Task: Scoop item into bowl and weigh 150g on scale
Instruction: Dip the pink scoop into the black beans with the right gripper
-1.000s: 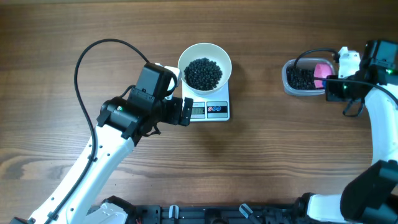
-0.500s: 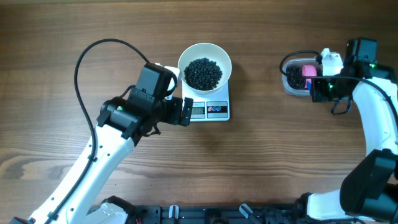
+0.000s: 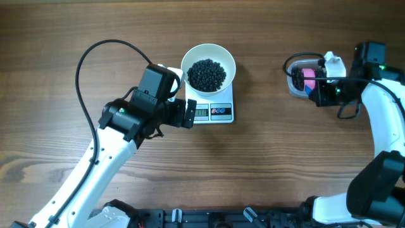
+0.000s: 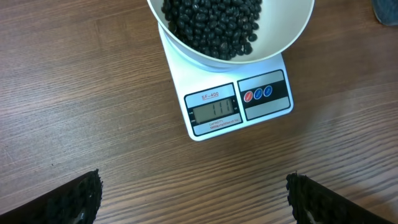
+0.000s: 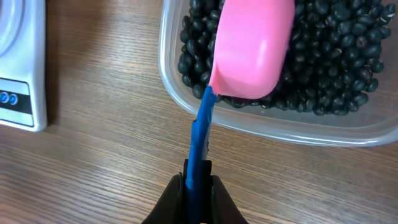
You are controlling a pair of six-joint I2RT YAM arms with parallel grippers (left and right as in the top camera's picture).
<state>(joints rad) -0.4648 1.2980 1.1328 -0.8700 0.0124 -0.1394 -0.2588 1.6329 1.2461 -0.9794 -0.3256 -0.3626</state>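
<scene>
A white bowl (image 3: pixel 223 52) sits on top of the scale (image 3: pixel 215 112), a bit left of the middle at the top of the overhead picture. The bowl has a heap of little black beans (image 3: pixel 207 75) in it. The scale's small screen shows numbers (too blurry to read for sure).

The left gripper (image 4: pixel 194 202) is just to the left of the scale. Its two black fingers are spread wide apart, one in each bottom corner of the left wrist picture, and they hold nothing.

At the upper right of the overhead picture is a clear tub (image 5: pixel 292 127) with more beans inside. The right gripper (image 5: pixel 198 186) is squeezed tight on the blue handle of a pink scoop (image 5: pixel 252 46). The scoop lies on the beans in the tub. Everything is on a brown wooden table (image 3: pixel 285 164).
</scene>
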